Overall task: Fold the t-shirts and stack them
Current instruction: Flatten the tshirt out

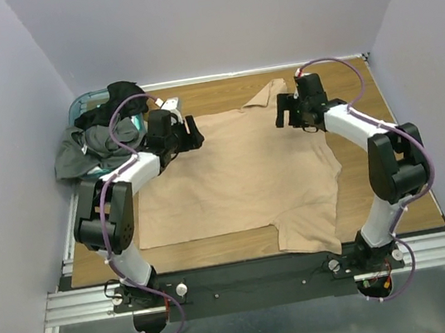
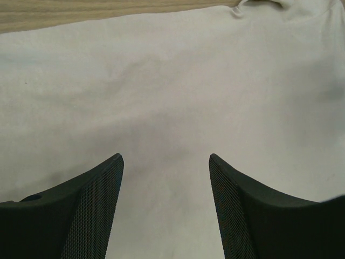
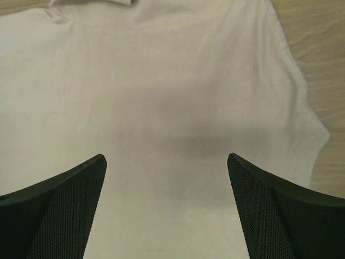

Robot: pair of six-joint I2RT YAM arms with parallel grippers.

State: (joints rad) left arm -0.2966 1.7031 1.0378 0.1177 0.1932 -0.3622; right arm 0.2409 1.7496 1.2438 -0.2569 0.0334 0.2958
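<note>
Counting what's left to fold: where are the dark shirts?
Top view: the dark shirts are heaped in the far-left corner, over the teal basket, just left of the left gripper.

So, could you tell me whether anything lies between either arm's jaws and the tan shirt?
Nothing visible does. Both wrist views show open jaws above the bare tan shirt, and the dark shirts lie heaped at the far left.
</note>
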